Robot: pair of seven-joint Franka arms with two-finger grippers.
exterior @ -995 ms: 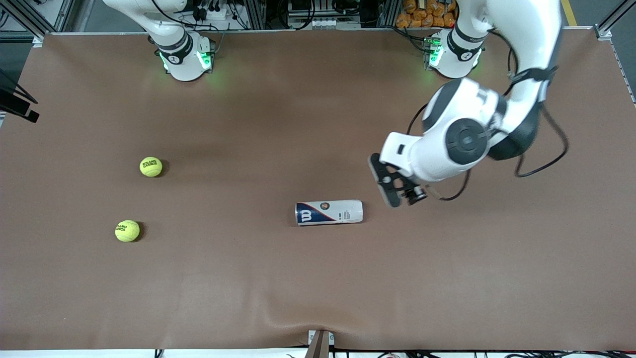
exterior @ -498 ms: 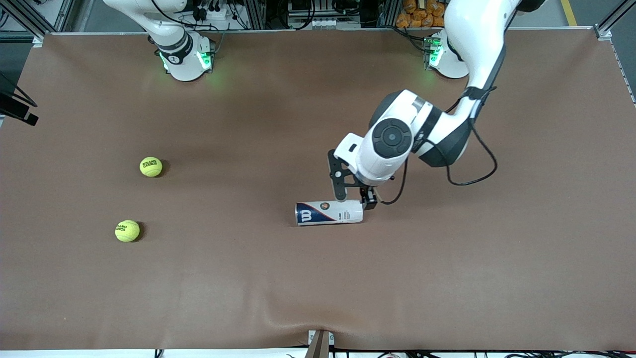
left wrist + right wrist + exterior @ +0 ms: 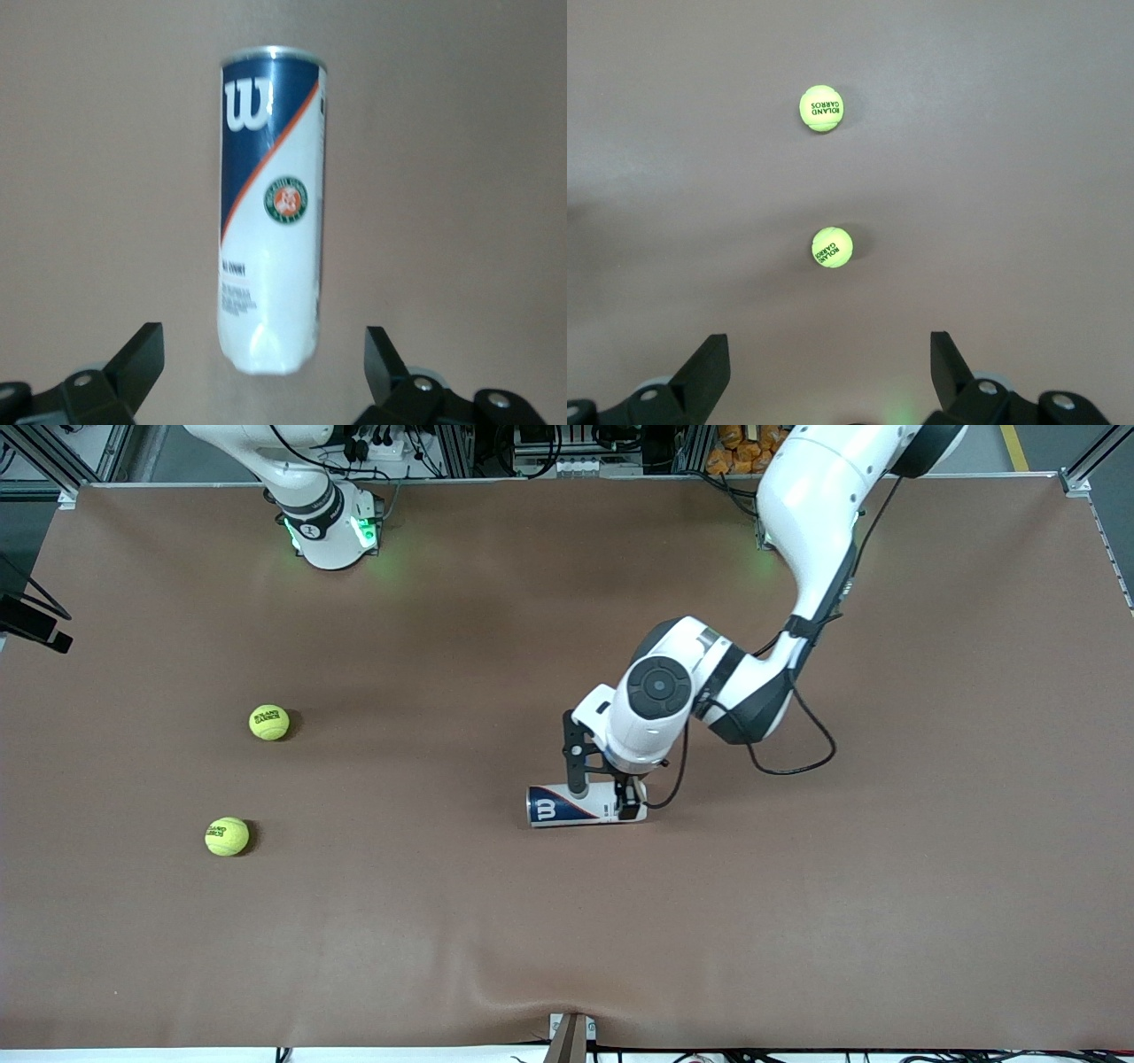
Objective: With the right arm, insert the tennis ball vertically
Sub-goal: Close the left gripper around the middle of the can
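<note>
a: canister first — where is it?

b: wilson tennis ball can [image 3: 585, 804] lies on its side on the brown table [image 3: 886, 912], about mid-table, its long axis running along the table from one arm's end toward the other. the navy end with the white w points toward the right arm's end; the white end points toward the left arm's end.

a: and the left gripper [image 3: 604, 788]?

b: it hangs right over the can's white end, fingers spread wide, one on each side of the can. in the left wrist view the can [image 3: 270, 208] runs away from the camera between the two black fingers [image 3: 133, 363], with clear space on both sides. nothing is gripped.

a: tennis balls?

b: two yellow-green ones near the right arm's end, well apart from the can. the farther tennis ball [image 3: 269, 723] and the nearer tennis ball [image 3: 228, 837] both rest on the table, apart from each other. the printing on them reads roland garros.

a: right gripper [image 3: 828, 376]?

b: its own wrist view shows it best. it is high over the table with both balls below it, fingers spread and empty. the right arm [image 3: 301, 487] shows by its base, and by its fingers at the left edge, in the front view.
</note>
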